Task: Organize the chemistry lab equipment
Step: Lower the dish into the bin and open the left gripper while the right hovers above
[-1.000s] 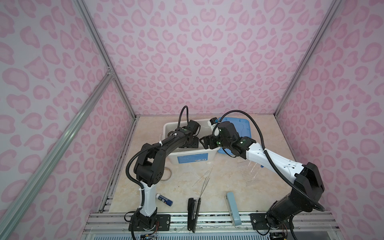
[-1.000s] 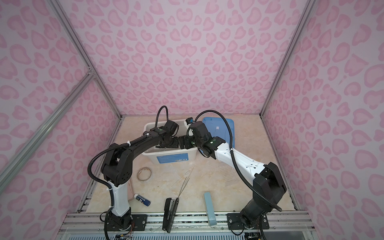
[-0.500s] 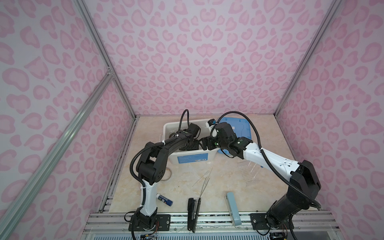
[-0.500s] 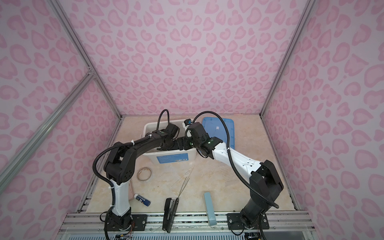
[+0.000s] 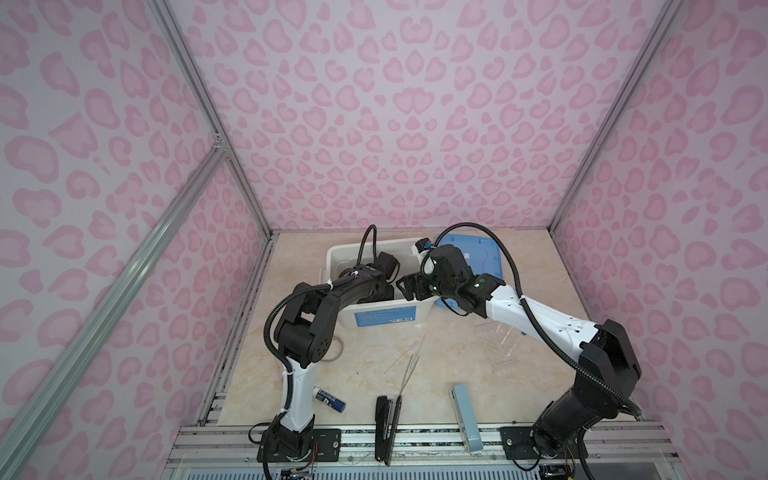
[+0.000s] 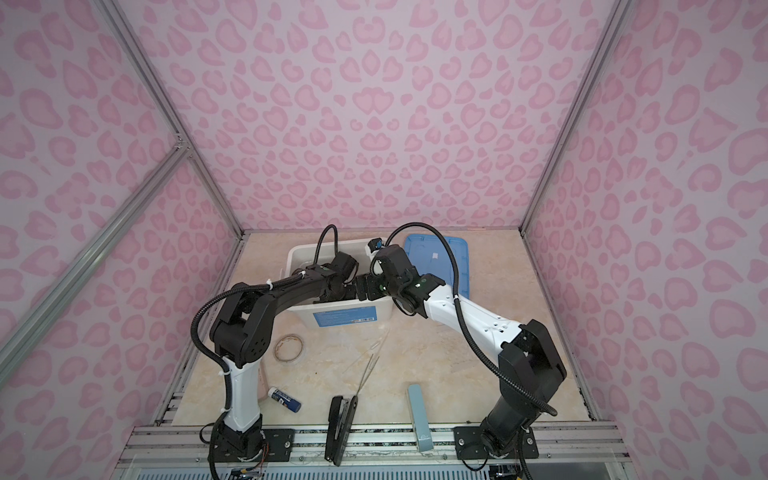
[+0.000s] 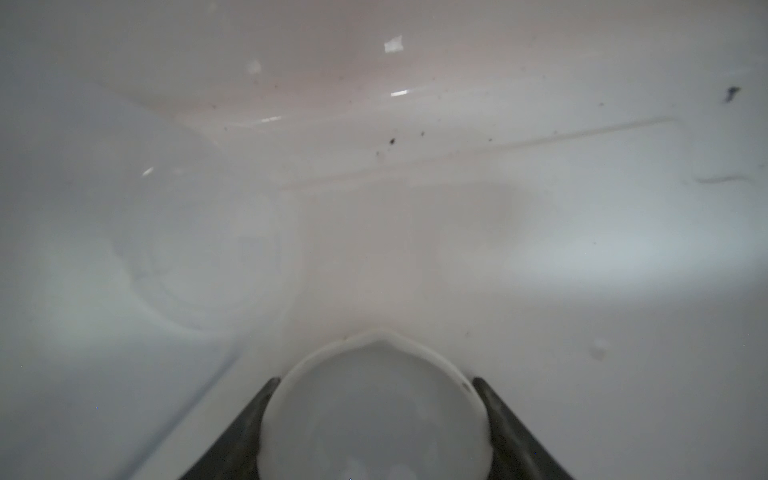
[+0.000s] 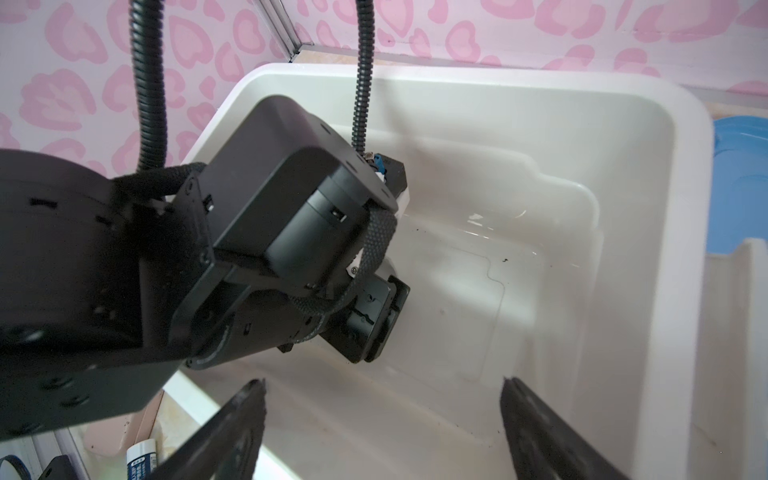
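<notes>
While neither tool has altered its opening over the last second, the left arm has folded lower, carrying the left tool (image 7: 374,380) further down inside the white bin (image 5: 423,313) at upper centre of both top views. In the left wrist view this tool is part-open and clamped on the small white dish (image 7: 374,419), lower centre of the frame, with the bin floor close beneath — contact cannot be confirmed. A faint round clear outline (image 7: 208,282) lies on that floor at left of the frame; its identity is uncertain. The right tool (image 8: 382,382) stands wide open and empty just over the bin's near right rim.

Consequence: the dish is judged to be at its deposit position, so release is the likely next action. The thin droppers and rod (image 5: 405,361) remain on the tabletop (image 5: 478,374), centre of the frame — not yet stowed.
</notes>
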You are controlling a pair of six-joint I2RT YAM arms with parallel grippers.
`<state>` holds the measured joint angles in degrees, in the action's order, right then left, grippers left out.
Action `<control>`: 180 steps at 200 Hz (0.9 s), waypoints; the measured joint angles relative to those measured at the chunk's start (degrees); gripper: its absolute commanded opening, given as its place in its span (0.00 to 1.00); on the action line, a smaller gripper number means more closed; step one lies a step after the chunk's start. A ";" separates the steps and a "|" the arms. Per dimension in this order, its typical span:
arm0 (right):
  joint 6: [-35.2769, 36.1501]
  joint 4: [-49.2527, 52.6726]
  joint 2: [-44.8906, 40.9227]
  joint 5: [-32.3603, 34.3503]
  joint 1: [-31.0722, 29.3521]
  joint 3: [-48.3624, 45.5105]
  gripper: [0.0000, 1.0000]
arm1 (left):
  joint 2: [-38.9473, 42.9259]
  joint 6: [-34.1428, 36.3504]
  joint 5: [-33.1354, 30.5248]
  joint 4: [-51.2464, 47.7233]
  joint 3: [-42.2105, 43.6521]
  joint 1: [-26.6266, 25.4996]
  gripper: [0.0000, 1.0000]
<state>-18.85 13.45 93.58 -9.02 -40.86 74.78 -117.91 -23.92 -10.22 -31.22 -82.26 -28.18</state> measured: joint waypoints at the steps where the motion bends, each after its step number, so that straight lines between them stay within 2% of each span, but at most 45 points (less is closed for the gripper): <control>1: 0.00 0.00 0.00 0.00 0.00 0.00 0.89 | 0.00 0.00 -0.02 0.02 0.02 0.04 0.59; 72: 0.00 0.22 -0.15 0.37 0.00 -0.07 0.89 | 0.07 0.57 0.22 1.33 0.39 0.48 0.66; 101: 0.00 0.24 -0.28 0.42 0.00 -0.07 0.89 | 0.07 0.57 0.39 1.36 0.39 0.48 0.71; 180: -0.02 1.27 -0.28 0.42 -0.02 -0.07 0.89 | 0.07 0.61 1.01 1.53 0.42 0.59 0.74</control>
<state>-18.87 14.72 93.30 -8.60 -40.88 74.72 -117.84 -23.31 -9.21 -29.69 -81.84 -27.59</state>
